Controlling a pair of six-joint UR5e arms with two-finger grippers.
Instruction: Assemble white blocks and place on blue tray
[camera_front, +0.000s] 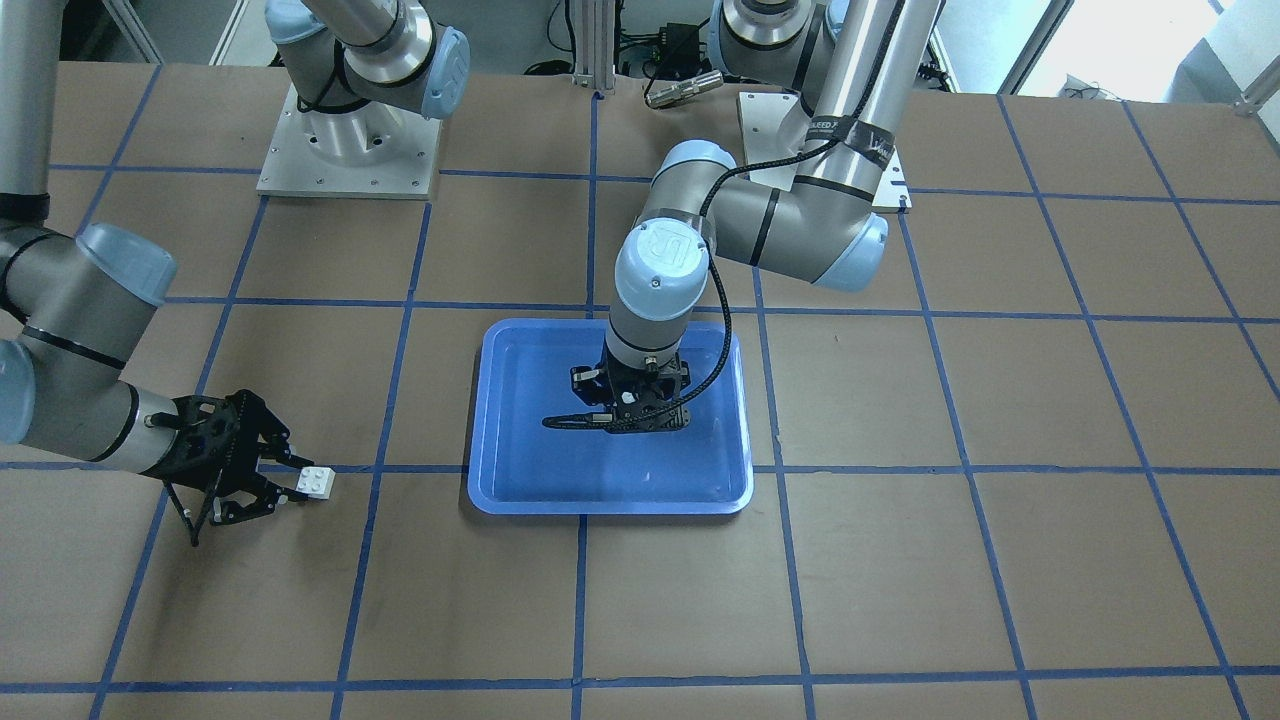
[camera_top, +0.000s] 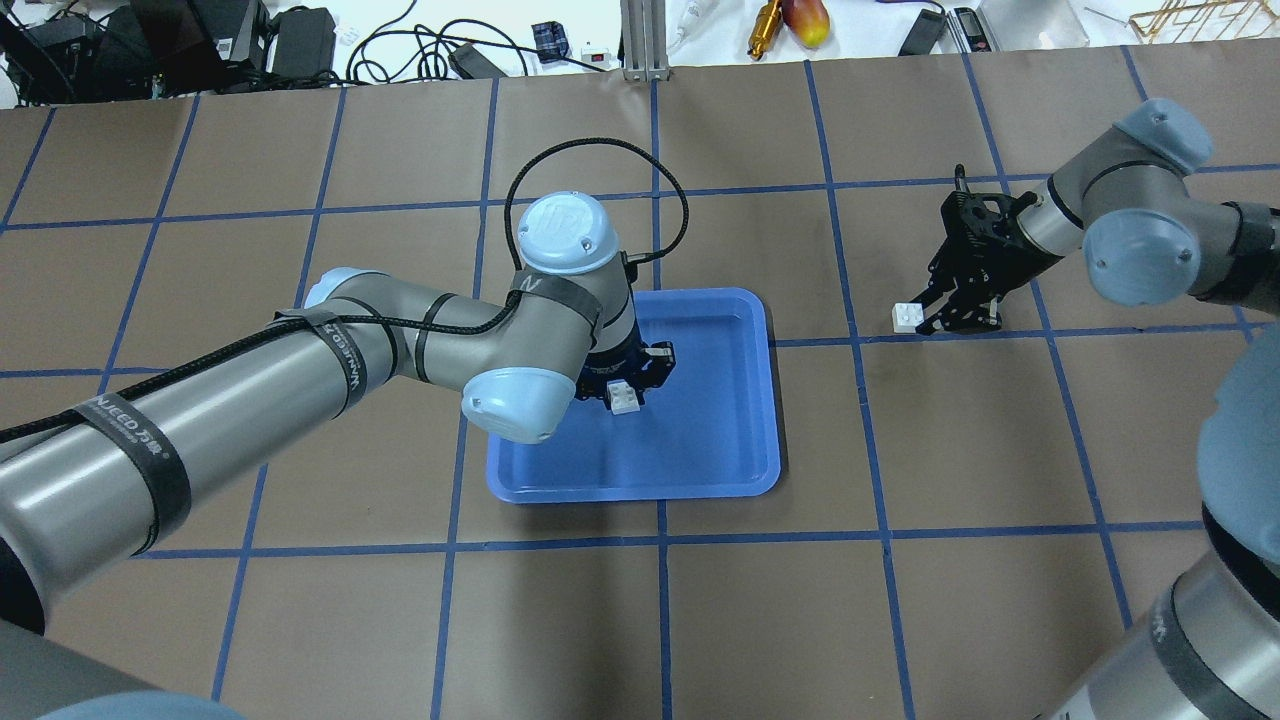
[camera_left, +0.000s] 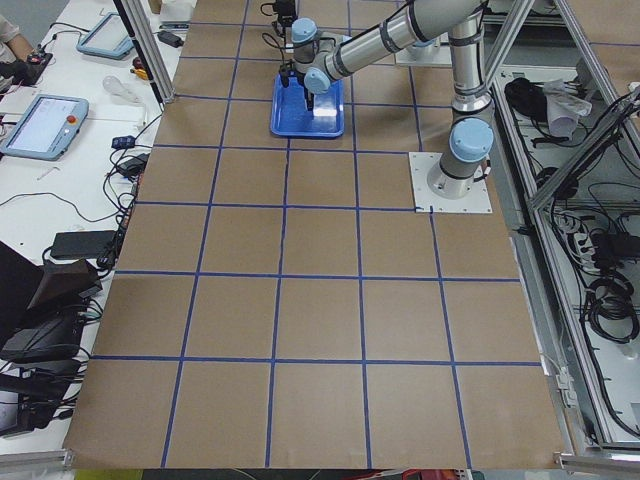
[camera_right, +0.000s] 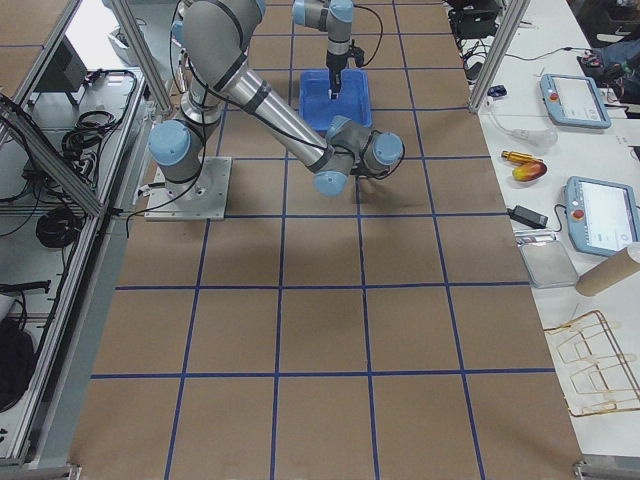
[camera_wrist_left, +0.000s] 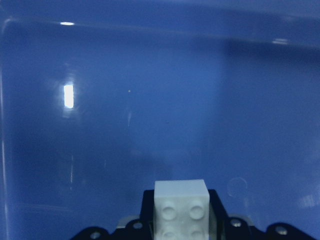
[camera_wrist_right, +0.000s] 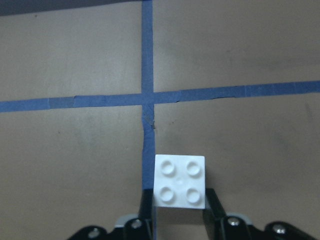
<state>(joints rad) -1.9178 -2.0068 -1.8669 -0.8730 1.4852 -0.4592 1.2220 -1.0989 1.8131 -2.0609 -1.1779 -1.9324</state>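
Pinching 1 white block (camera_wrist_left: 181, 200), left claw (camera_top: 628, 391) hangs over blue tray (camera_top: 720, 440); right claw (camera_front: 297, 478) pinches the 2nd block (camera_wrist_right: 180, 181).

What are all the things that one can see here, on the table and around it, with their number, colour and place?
white blocks: two, white; one held over the blue tray, the other held low over the table, off the tray; not joined.
blue tray: one, blue; middle of the table.
table: one, brown with a blue tape grid; under everything.
teach pendants: two, grey and blue; side bench beyond the table.
arms: two, grey with pale blue joints; left, right.
grippers: two, black; left gripper shut on one block, right gripper shut on the other.
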